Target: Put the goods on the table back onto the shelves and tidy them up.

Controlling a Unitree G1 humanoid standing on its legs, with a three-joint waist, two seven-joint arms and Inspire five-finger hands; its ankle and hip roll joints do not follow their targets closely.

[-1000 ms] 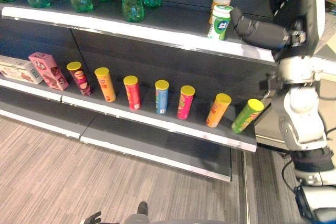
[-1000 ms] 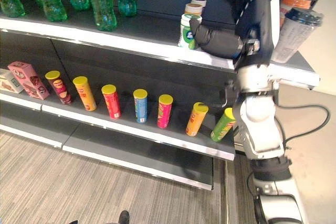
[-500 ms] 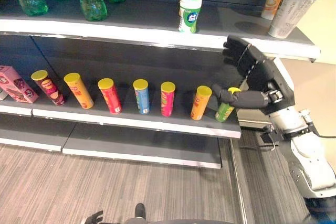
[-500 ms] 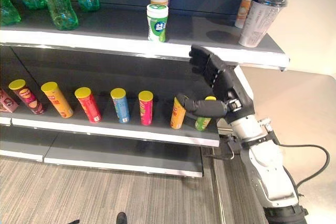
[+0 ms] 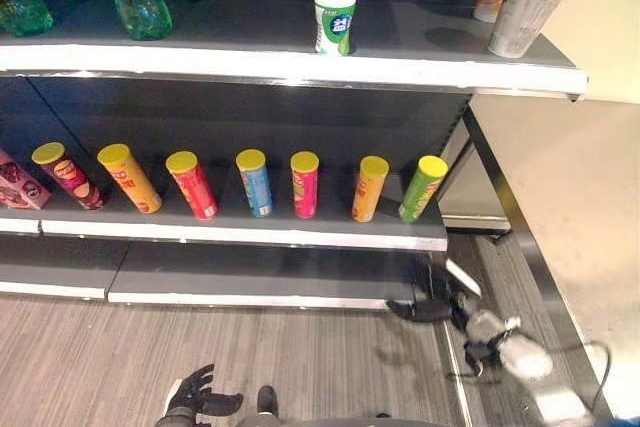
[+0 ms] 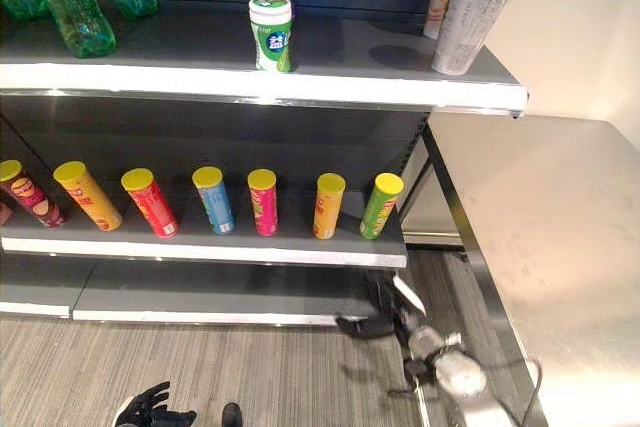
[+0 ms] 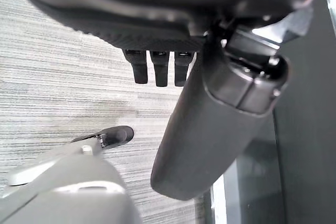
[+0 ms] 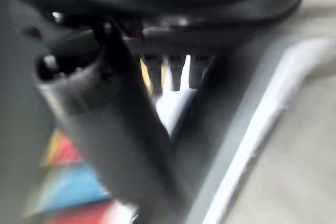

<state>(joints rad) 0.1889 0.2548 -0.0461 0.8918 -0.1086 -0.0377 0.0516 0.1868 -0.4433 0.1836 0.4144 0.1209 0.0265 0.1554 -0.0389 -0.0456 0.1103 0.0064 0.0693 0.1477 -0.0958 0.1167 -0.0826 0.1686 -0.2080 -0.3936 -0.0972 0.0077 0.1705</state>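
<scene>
R hand (image 5: 432,299) low by bottom shelf (image 5: 260,287), prob. open, empty, L hand (image 5: 192,395) open over floor (image 5: 100,357)

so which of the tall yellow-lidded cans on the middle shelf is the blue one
The blue can, fourth from the left in the row, stands between the red can and the pink can.

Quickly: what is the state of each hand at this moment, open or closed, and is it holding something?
Left hand: open, fingers spread, holding nothing, low over the floor.
Right hand: open, holding nothing, low beside the bottom shelf.
</scene>
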